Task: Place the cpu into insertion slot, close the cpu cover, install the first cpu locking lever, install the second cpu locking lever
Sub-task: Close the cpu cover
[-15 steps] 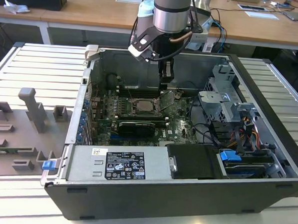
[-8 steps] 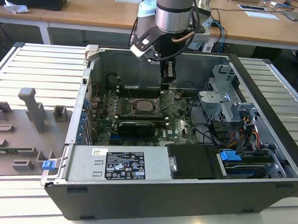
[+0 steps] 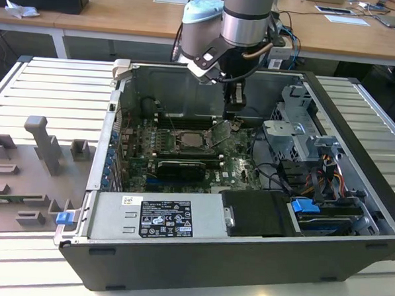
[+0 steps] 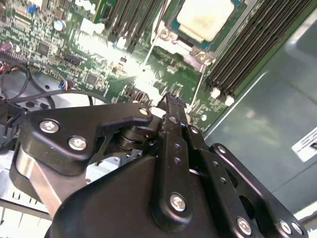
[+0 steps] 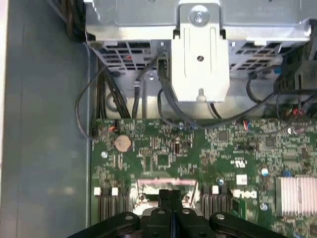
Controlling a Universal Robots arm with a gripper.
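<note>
The cpu (image 4: 205, 17), pale beige and square, lies in the insertion slot (image 4: 184, 48) on the green board; in the exterior view the slot (image 3: 190, 139) sits mid-board. The cpu cover (image 3: 219, 132) stands tilted up at the slot's edge on the exterior view's right, and its silvery frame (image 5: 159, 184) shows just ahead of my fingertips. My gripper (image 3: 234, 114) hangs right above that raised cover, fingers (image 4: 173, 111) pressed together with nothing seen between them. My gripper (image 5: 171, 194) points down at the board. Thin wire levers (image 4: 149, 55) run beside the slot.
Long black memory slots (image 4: 252, 47) flank the socket. A metal drive cage (image 5: 200, 54) with black cables (image 5: 114, 99) rises beyond the board, and a heatsink (image 5: 297, 196) sits nearby. The power supply (image 3: 157, 217) lines the case front. A grey fixture (image 3: 42, 146) lies outside the case.
</note>
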